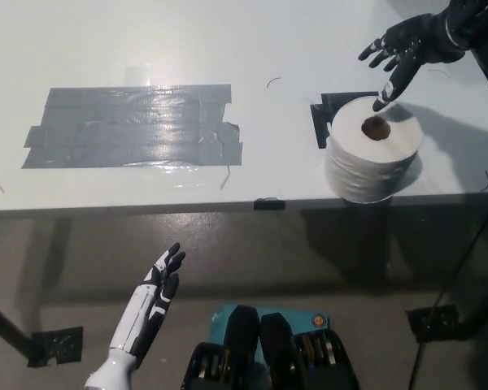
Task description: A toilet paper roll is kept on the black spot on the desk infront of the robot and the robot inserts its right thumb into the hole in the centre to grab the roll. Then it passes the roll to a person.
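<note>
Pale white desk (146,32) carries a wide grey tape patch (130,126) at left and a white toilet paper roll (372,158) upright on the black tape spot (324,110) near the right edge, black right hand (408,50) spread above it (holding nothing), white left hand (150,309) released low at near left.

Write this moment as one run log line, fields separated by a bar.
right hand: open, above toilet paper roll | thumb not in hole | roll: upright on desk | left hand: open, in the air in front of desk

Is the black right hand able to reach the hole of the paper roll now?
Probably yes: the right hand hovers open just behind the roll, and nothing covers its hole.
</note>
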`<state>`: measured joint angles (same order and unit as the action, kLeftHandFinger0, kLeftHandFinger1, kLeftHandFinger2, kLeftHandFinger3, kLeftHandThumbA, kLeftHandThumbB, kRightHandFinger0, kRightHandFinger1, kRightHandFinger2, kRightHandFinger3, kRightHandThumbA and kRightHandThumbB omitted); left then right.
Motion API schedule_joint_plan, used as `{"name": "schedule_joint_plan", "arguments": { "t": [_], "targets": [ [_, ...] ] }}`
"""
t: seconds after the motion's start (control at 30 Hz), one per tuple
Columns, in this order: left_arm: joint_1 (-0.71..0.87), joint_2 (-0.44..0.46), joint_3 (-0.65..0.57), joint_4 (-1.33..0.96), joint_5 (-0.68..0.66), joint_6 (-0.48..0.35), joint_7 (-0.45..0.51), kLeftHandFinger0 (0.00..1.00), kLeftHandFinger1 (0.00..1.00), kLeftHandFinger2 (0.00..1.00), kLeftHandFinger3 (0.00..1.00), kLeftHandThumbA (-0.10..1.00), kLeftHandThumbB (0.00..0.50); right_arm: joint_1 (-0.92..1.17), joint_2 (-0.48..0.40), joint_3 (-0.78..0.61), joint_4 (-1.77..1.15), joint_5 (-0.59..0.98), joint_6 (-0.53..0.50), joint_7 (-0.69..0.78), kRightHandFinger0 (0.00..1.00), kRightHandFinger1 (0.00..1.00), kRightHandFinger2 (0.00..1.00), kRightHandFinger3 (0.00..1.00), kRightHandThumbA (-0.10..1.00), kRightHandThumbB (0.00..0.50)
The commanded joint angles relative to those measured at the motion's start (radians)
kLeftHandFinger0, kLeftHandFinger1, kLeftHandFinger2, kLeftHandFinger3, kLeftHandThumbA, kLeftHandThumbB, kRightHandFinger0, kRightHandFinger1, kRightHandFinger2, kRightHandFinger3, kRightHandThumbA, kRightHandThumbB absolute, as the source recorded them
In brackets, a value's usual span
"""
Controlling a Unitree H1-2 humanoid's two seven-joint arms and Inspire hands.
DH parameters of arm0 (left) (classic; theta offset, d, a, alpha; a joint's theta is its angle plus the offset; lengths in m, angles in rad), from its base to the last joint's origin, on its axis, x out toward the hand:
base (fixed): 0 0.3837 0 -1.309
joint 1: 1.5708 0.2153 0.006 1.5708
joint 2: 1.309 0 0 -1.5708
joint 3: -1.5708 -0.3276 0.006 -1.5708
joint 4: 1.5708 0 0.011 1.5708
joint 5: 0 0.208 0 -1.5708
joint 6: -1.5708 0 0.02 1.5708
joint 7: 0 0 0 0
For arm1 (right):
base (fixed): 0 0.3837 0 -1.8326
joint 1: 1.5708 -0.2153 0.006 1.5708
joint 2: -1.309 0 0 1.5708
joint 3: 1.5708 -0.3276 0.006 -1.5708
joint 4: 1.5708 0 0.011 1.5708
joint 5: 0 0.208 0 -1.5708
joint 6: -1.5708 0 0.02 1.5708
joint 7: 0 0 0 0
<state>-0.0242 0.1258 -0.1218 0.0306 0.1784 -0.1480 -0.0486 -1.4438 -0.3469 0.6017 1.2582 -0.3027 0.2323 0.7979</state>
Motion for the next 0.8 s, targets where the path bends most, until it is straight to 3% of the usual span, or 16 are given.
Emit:
{"name": "schedule_joint_plan", "arguments": {
  "t": [0.0, 0.2, 0.3, 0.63, 0.77],
  "targets": [
    [-0.017, 0.010, 0.001, -0.030, 0.004, -0.014, -0.009, 1.00, 1.00, 1.00, 1.00, 1.00, 0.152, -0.041, -0.007, -0.017, -0.008, -0.031, -0.026, -0.011, 1.00, 1.00, 1.00, 1.00, 0.93, 0.418],
    [-0.025, 0.010, 0.004, -0.029, -0.001, -0.013, -0.015, 1.00, 1.00, 1.00, 1.00, 1.00, 0.156, -0.018, 0.000, -0.013, -0.029, -0.055, -0.011, -0.036, 1.00, 1.00, 1.00, 1.00, 0.92, 0.449],
    [-0.028, 0.011, 0.005, -0.025, 0.001, -0.015, -0.016, 1.00, 1.00, 1.00, 1.00, 1.00, 0.156, -0.014, 0.004, 0.005, -0.022, -0.076, -0.029, -0.021, 1.00, 1.00, 1.00, 1.00, 1.00, 0.446],
    [-0.033, 0.011, 0.008, -0.029, -0.005, -0.011, -0.019, 1.00, 1.00, 1.00, 1.00, 1.00, 0.153, -0.004, 0.017, -0.019, 0.012, -0.086, -0.025, -0.054, 1.00, 1.00, 1.00, 1.00, 0.97, 0.476],
    [-0.030, 0.011, 0.007, -0.037, 0.000, -0.001, -0.023, 1.00, 1.00, 1.00, 1.00, 1.00, 0.155, 0.006, 0.021, -0.019, 0.005, -0.094, -0.062, -0.057, 1.00, 1.00, 1.00, 1.00, 1.00, 0.429]
  ]
}}
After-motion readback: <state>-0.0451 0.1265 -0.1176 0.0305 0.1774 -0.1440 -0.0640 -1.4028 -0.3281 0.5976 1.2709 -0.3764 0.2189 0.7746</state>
